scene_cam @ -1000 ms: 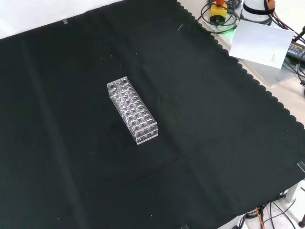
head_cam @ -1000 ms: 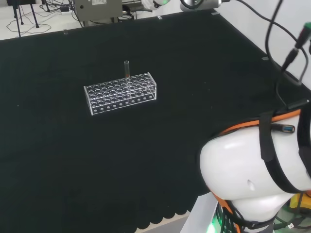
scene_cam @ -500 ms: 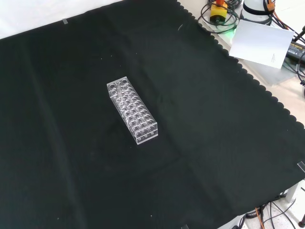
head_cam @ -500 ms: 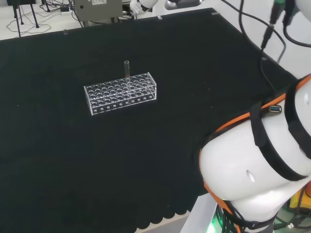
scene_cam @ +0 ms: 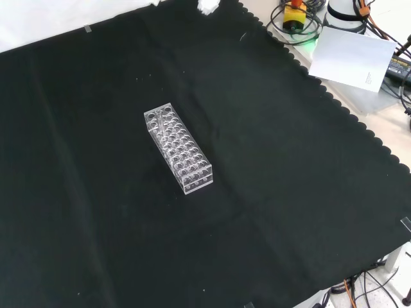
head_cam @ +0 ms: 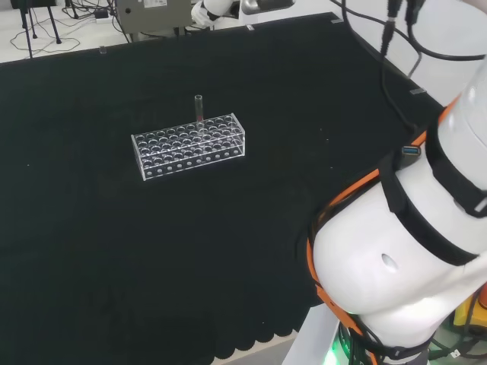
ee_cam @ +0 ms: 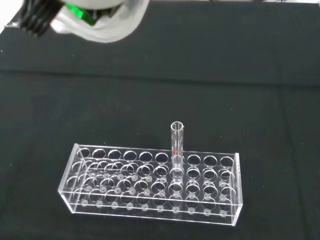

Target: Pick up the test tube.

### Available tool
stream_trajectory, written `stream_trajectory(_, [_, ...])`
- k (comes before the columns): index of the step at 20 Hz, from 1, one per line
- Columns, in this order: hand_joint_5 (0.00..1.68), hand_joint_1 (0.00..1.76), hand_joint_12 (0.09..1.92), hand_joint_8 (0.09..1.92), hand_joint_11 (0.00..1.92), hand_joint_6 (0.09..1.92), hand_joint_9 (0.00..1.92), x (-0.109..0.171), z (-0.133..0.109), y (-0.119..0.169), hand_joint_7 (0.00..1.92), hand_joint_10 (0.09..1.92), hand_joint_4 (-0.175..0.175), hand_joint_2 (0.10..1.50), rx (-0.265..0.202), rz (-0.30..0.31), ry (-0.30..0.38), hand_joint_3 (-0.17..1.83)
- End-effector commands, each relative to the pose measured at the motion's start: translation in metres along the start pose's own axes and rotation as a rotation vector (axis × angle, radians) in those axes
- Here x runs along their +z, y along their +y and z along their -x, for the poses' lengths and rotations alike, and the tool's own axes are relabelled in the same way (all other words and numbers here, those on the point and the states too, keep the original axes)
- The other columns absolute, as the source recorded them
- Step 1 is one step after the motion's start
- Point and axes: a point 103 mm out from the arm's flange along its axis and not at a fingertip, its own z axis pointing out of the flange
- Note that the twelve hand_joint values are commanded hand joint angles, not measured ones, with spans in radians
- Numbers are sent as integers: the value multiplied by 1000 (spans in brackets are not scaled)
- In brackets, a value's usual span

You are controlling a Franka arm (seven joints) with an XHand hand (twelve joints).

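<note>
So the clear rack (head_cam: 189,146) sat left of middle on the black cloth (head_cam: 91,251) in the head view, and the test tube (head_cam: 198,107) stood upright in a hole along its far row, toward the rack's right end, poking well above the rim. The hand (head_cam: 213,9) was way off at the cloth's far edge, well apart from the tube; couldn't tell if its fingers were straight or curled. Since the tube's long axis was vertical, the hand probably needed to come nearer and lower, then lift straight up.

Head and front views high over the shared rack (head_cam: 189,146), wrist view close.
</note>
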Motion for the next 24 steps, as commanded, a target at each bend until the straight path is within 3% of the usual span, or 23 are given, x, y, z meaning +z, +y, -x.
stream_trajectory(1, [382, 894, 1529, 961, 196, 252, 459, 21, -1, 35, 478, 954, -138, 634, -24, -63, -70, 609])
stream_trajectory(13, [387, 906, 1512, 954, 227, 460, 518, 62, 4, 79, 517, 925, -164, 622, -13, -167, -82, 635])
stream_trajectory(24, [338, 917, 1514, 971, 229, 615, 519, 93, 7, 113, 484, 933, -160, 620, -18, -226, -81, 641])
